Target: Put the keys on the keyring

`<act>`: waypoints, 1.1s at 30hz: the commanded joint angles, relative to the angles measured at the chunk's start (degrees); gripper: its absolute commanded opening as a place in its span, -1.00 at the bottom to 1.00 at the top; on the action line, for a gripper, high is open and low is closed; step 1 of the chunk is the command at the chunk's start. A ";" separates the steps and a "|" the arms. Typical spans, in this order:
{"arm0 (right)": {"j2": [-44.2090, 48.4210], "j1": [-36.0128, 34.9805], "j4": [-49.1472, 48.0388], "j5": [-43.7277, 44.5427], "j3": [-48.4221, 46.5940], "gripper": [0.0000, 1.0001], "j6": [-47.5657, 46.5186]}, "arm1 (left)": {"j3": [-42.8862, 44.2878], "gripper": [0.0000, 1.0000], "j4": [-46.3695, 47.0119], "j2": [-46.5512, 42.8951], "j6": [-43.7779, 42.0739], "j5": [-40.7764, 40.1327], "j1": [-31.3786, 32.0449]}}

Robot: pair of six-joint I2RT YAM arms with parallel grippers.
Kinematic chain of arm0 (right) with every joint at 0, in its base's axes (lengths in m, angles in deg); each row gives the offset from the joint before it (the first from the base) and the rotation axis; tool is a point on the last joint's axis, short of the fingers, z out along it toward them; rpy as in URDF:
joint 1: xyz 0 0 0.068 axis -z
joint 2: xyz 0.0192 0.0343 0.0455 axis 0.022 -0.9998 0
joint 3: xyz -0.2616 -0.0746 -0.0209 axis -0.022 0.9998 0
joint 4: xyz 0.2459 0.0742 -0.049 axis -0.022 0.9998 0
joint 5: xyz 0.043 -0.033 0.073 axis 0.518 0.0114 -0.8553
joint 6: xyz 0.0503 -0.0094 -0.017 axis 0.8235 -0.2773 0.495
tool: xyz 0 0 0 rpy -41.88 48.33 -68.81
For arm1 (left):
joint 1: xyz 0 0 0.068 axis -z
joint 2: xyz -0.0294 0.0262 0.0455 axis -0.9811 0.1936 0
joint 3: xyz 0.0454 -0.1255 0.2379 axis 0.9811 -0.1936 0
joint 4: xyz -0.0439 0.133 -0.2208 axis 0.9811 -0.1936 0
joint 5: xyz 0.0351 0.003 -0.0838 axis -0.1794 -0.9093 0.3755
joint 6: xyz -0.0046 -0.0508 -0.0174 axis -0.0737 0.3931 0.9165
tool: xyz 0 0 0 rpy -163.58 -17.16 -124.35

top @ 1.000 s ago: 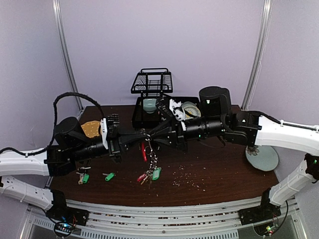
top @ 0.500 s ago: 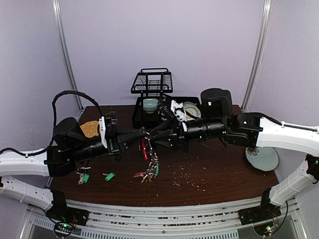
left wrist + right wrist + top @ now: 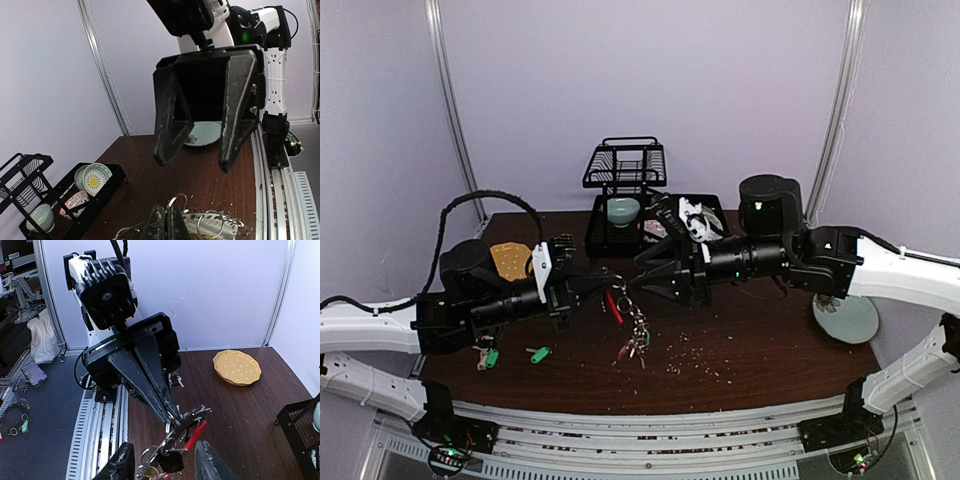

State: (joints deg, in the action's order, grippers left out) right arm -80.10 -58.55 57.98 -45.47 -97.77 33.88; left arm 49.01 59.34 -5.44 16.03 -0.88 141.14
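The keyring (image 3: 620, 310) hangs over the middle of the table, its red arc (image 3: 196, 434) slanting down and a cluster of silver keys (image 3: 635, 345) dangling below. My left gripper (image 3: 603, 281) is shut on the ring's top, and the pinch shows in the left wrist view (image 3: 167, 220). My right gripper (image 3: 642, 277) faces it from the right, open, its fingers (image 3: 122, 462) on either side of the hanging rings without gripping them. Two loose keys with green tags (image 3: 540, 354) lie at the table's front left. A dark tag (image 3: 172, 463) hangs low in the cluster.
A black dish rack (image 3: 625, 165) and a tray (image 3: 598, 228) with bowls stand at the back centre. A yellow plate (image 3: 505, 258) lies at back left and a pale green plate (image 3: 845, 318) at the right edge. Crumbs (image 3: 695, 350) dot the wood.
My right gripper has opened and drawn back to the right, off the ring. The left arm has shifted slightly right, and the key cluster now hangs from it alone.
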 commanded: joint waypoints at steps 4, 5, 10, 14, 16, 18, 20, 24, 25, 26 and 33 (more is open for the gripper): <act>-4.97 -1.78 -1.17 2.12 -3.34 -0.15 -0.19 | 2.63 -1.00 2.02 -0.01 -0.70 -1.15 0.26; -5.38 -1.84 -1.14 2.23 -3.64 -0.18 -0.06 | 2.59 -1.00 1.98 -0.01 -0.70 -0.96 0.24; -6.00 -1.97 -1.13 2.82 -4.20 -0.70 0.71 | 2.37 -1.00 1.53 -0.25 -1.04 -0.09 0.20; -5.84 -1.96 -1.02 2.15 -4.09 -1.00 0.73 | 2.37 -1.00 1.21 -0.30 -1.14 0.00 0.19; -5.75 -1.94 -0.97 2.19 -4.24 -1.00 1.11 | 2.37 -1.00 1.39 -0.30 -0.79 -0.08 0.20; -5.45 -1.82 -1.31 3.01 -4.28 -1.00 1.89 | 2.41 -1.00 1.73 -0.34 0.58 -1.02 0.19; -4.52 -1.42 -2.73 3.17 -3.66 -1.00 2.94 | 2.62 -0.59 1.34 -0.49 2.69 -3.70 0.12; -1.41 -0.04 -7.70 -0.37 -1.68 -1.00 4.91 | 0.92 0.31 0.40 -2.48 7.10 -3.57 -2.57; -0.79 0.34 -8.95 -1.33 -1.37 -1.00 5.67 | -0.74 0.33 0.46 -3.00 8.40 -2.06 -4.01; -0.20 0.99 -10.25 -2.34 -1.02 -1.00 6.27 | -2.23 0.33 0.90 -3.34 9.86 -0.22 -5.41; 1.25 2.43 -15.54 -9.20 -0.82 -1.00 6.75 | -14.17 0.14 18.83 -3.42 21.59 8.90 -9.92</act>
State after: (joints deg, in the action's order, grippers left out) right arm -80.34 -56.30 49.00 -49.16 -98.51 39.76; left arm 39.75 65.44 -9.42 29.54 1.70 132.01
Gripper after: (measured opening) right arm 0.009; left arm 0.572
